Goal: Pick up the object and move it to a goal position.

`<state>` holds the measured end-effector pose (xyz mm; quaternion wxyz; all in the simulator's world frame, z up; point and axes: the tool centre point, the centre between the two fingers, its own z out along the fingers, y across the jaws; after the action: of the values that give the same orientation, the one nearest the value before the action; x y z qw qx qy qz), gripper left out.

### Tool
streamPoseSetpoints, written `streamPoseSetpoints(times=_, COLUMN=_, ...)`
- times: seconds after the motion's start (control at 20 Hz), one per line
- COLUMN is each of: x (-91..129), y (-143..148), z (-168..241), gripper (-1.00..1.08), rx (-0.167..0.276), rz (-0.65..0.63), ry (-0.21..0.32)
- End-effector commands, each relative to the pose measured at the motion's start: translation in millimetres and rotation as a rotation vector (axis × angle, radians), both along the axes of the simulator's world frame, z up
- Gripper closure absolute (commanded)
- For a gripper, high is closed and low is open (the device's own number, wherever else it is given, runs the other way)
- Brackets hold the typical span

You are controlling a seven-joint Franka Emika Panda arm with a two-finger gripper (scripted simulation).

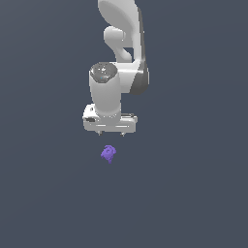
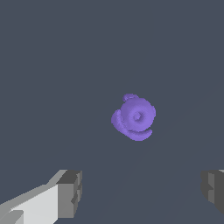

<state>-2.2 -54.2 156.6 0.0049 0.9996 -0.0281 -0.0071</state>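
Dark slate-grey ground [image 1: 193, 203] fills everything around the scene, flat and featureless, with no edge or seam anywhere in either view.

On that ground sits the object [image 1: 108, 153], a tiny purple lump. In the exterior view it lies a little below the middle of the picture, alone on the surface and touching nothing else. From the wrist view the object [image 2: 134, 117] looks rounded and knobbly, with a small round hollow in its face, a curled lip along one side and a little bump on its edge. It is far smaller than the tool above it.

Just above it in the exterior view hangs the gripper [image 1: 111, 134], white and pointing straight down, clearly apart from the lump. The object sits roughly under the gripper's span, slightly toward the exterior view's left of its middle. Only 2 short finger stubs show beneath the white crossbar there.

The wrist view makes the tool's state plain: the gripper [image 2: 142, 192] has its 2 grey-tipped fingers [image 2: 70, 192] spread wide, 1 at each side of the picture, with bare ground between them and nothing pinched. The purple lump lies ahead of that gap, not between the tips.

Behind the gripper, the white arm [image 1: 123, 43] rises through a bulky wrist joint and a dark-edged elbow out of the top of the exterior view.
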Motion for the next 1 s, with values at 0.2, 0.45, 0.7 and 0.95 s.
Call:
streamPoseSetpoints(times=0.2, x=0, y=0, z=5, gripper=-0.92, rx=-0.001, rz=-0.006, ry=0.0)
streamPoseSetpoints(times=0.45, x=0, y=1, z=13, gripper=-0.92, rx=-0.002, rz=-0.012, ry=0.001)
streamPoseSetpoints(times=0.7, x=1, y=0, z=10, gripper=-0.92, rx=-0.001, rz=-0.024, ry=0.0)
streamPoseSetpoints(times=0.95, x=5, y=-1, z=4, gripper=-0.92, rx=0.001, rz=-0.076, ry=-0.001)
